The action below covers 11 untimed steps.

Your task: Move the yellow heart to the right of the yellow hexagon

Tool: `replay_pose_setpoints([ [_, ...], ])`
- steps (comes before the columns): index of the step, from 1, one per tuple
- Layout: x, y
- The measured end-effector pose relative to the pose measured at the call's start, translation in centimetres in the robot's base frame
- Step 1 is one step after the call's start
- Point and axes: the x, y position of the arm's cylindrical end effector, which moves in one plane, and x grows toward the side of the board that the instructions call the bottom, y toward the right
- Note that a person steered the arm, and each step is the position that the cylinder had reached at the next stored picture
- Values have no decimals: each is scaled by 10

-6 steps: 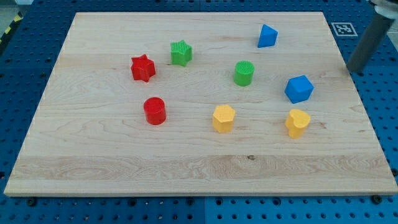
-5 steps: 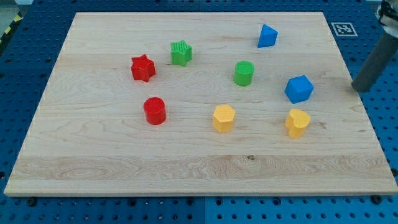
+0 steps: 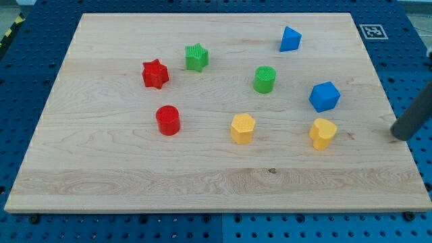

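The yellow heart (image 3: 322,133) lies low on the board, towards the view's right. The yellow hexagon (image 3: 242,127) lies to its left, at about the same height in the view. My tip (image 3: 399,138) is at the board's right edge, well to the right of the yellow heart and level with it. It touches no block.
A blue block (image 3: 325,96) lies just above the yellow heart. A green cylinder (image 3: 264,79) and a blue block (image 3: 290,39) lie further up. A red cylinder (image 3: 167,120), a red star (image 3: 154,73) and a green star (image 3: 196,57) lie to the left. The wooden board's right edge (image 3: 395,145) is by my tip.
My tip has moved down the board's right edge, from level with the green cylinder to level with the yellow heart. No block has moved.
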Motion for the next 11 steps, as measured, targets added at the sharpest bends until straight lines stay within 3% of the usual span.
replay_pose_setpoints([
  [1,3,-53],
  [3,22,-80],
  [5,4,-91],
  [6,14,-83],
  [7,-23,-104],
  [9,-8,-133],
  [10,-10,-124],
  [11,18,-98],
])
